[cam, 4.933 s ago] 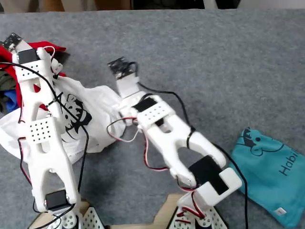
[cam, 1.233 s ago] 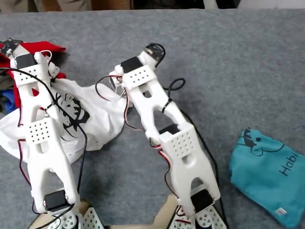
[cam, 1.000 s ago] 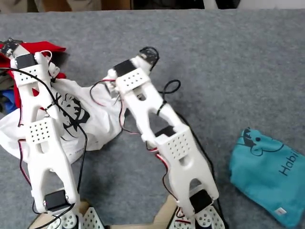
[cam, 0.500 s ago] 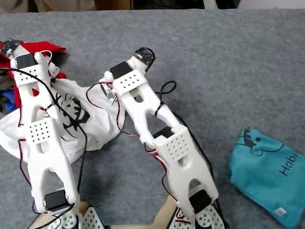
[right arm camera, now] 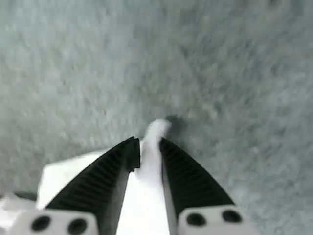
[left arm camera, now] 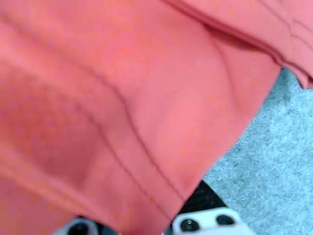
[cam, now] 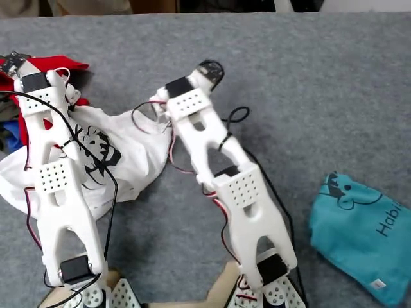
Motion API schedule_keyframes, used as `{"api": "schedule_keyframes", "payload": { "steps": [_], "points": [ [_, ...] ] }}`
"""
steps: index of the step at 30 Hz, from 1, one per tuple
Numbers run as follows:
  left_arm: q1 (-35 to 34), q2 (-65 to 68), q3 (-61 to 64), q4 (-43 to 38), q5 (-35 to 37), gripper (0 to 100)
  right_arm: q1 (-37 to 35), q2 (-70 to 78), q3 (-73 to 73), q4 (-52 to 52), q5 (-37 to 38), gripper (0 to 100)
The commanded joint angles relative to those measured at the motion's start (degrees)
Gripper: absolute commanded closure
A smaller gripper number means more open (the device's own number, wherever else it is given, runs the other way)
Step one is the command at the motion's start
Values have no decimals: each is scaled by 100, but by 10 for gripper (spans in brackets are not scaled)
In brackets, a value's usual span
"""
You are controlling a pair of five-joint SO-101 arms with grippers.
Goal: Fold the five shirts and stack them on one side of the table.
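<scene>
**Right hand nipped on the white shirt's edge**

My right hand [right arm camera: 149, 143] is drawn narrow, pinching a fold of the white shirt [cam: 128, 151] at that shirt's far right edge. Right of the white shirt the grey worktop [cam: 308, 83] runs on to the folded teal shirt [cam: 363, 231], which is well apart and cut off at the view's edge. The red shirt [left arm camera: 122, 98] lies at the white shirt's far left corner and covers most of my left hand's fingers, so I cannot tell its grip. A blue garment [cam: 9, 136] peeks out left of the white shirt, mostly hidden.
</scene>
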Motion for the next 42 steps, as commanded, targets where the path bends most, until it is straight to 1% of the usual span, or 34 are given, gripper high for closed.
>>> {"api": "schedule_keyframes", "payload": {
  "steps": [1, 3, 6, 11, 15, 20, 22, 27, 29, 30, 33, 38, 42],
  "points": [
    [-18, -48, -281, -88, -26, 981, 330, -13, -347, -70, 44, 926],
    [-18, -48, -281, -88, -26, 981, 338, -13, -347, -70, 62, 944],
    [-18, -48, -281, -88, -26, 981, 321, -13, -338, -79, 290, 972],
    [-18, -48, -281, -88, -26, 981, 312, -22, -330, -9, 343, 973],
    [-18, -48, -281, -88, -26, 981, 312, -22, -338, 273, 651, 972],
    [-18, -48, -281, -88, -26, 981, 198, -22, -321, 334, 985, 963],
    [-18, -48, -281, -88, -26, 981, 136, -22, -330, 431, 976, 919],
    [-18, -48, -281, -88, -26, 981, 136, -31, -505, 800, 932, 730],
    [-18, -48, -281, -88, -26, 981, 110, -31, -646, 1011, 923, 687],
    [-18, -48, -281, -88, -26, 981, 66, -31, -734, 1064, 923, 683],
    [-18, -48, -281, -88, -26, 981, -66, -13, -840, 1037, 879, 709],
    [-18, -48, -281, -88, -26, 981, -286, 40, -760, 677, 378, 790],
    [-18, -48, -281, -88, -26, 981, -338, 312, -936, 563, 352, 842]
  ]
}}
